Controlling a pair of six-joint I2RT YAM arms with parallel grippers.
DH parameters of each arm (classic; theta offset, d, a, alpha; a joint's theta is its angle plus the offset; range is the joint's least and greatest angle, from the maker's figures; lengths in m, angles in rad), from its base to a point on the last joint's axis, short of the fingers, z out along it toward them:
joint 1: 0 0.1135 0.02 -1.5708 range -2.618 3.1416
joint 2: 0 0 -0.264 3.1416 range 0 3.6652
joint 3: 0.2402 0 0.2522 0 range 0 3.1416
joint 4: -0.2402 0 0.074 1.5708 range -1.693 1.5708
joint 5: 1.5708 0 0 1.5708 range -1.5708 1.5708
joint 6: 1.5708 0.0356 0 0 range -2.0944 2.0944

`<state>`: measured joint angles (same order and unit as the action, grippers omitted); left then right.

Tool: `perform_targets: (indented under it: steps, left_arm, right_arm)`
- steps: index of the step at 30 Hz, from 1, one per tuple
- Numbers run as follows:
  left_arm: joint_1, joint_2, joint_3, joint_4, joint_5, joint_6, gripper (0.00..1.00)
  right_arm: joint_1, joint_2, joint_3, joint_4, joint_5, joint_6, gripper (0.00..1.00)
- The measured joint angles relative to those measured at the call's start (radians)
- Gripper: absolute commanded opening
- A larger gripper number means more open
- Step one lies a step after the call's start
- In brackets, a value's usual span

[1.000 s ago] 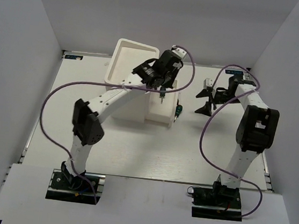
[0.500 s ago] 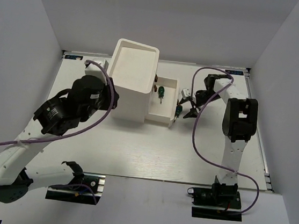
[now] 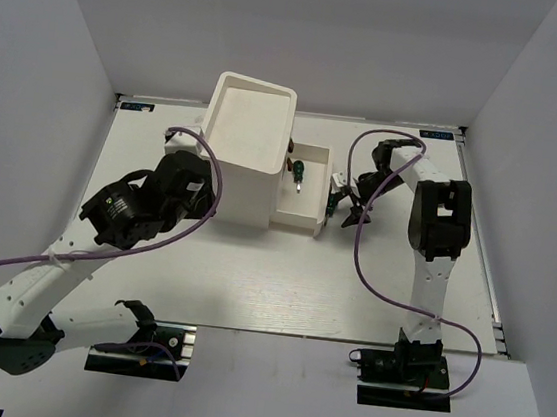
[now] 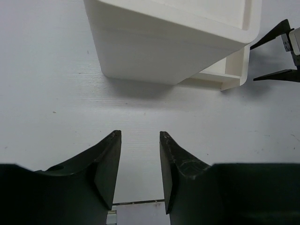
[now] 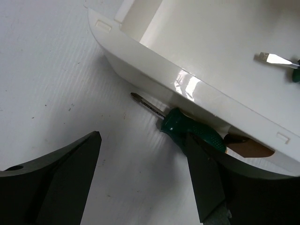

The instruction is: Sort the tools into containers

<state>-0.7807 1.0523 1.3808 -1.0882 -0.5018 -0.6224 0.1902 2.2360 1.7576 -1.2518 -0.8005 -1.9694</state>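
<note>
Loose screwdriver (image 5: 190, 131): green handle, lying flat on the surface (image 3: 282, 269), hard against the outer wall of the drawer (image 3: 304, 209) on its 3 o'clock side. Its long axis runs parallel to that wall. In the right wrist view the tip points to 10 o'clock and the handle to 4 o'clock.

Right claw (image 5: 143, 140): spread wide, holding nothing. It hangs beside the screwdriver, with the handle just beyond one finger and bare surface between the fingers.

Second screwdriver (image 3: 300, 175): green handle, lying inside the drawer. Long axis 12 to 6, blade toward 6 o'clock. White drawer floor shows on all sides of it.

The drawer is pulled out of the cabinet (image 3: 250, 135) toward 3 o'clock.

Left claw (image 4: 139, 140): narrow gap, nothing between the fingers. It is at 7 o'clock from the cabinet, apart from it and facing its side wall. Bare surface lies between the claw and the cabinet.
</note>
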Motion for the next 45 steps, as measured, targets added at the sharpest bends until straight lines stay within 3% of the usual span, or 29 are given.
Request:
perform_targets:
  steps: [22, 25, 29, 31, 35, 36, 37, 40, 45]
  left_arm:
    - [0.000, -0.013, -0.028, -0.003, -0.006, -0.053, 0.49]
    - [0.000, -0.016, -0.028, -0.003, -0.006, -0.059, 0.49]
    - [0.000, -0.016, -0.028, -0.003, -0.006, -0.059, 0.49]
    - [0.000, -0.016, -0.028, -0.001, -0.006, -0.059, 0.49]
    - [0.000, -0.016, -0.029, 0.006, -0.006, -0.059, 0.49]
    - [0.000, -0.016, -0.030, 0.011, -0.006, -0.059, 0.49]
    - [0.000, -0.016, -0.031, 0.012, -0.007, -0.059, 0.49]
    - [0.000, -0.016, -0.032, 0.014, -0.008, -0.059, 0.49]
    - [0.000, -0.019, -0.032, 0.014, -0.035, -0.072, 0.49]
  right_arm:
    - [0.027, 0.000, -0.037, 0.180, -0.005, -0.003, 0.80]
    - [0.028, 0.000, -0.037, 0.184, 0.011, -0.003, 0.76]
    - [0.027, 0.000, -0.037, 0.171, 0.063, -0.005, 0.62]
    - [0.026, 0.000, -0.038, 0.155, 0.097, -0.005, 0.48]
    - [0.017, -0.025, -0.088, 0.145, 0.133, -0.005, 0.33]
    - [0.015, -0.042, -0.114, 0.152, 0.140, -0.006, 0.28]
    - [0.013, -0.058, -0.141, 0.153, 0.145, -0.007, 0.16]
    - [0.012, -0.102, -0.211, 0.163, 0.158, -0.007, 0.00]
    - [0.006, -0.145, -0.259, 0.189, 0.177, -0.006, 0.00]
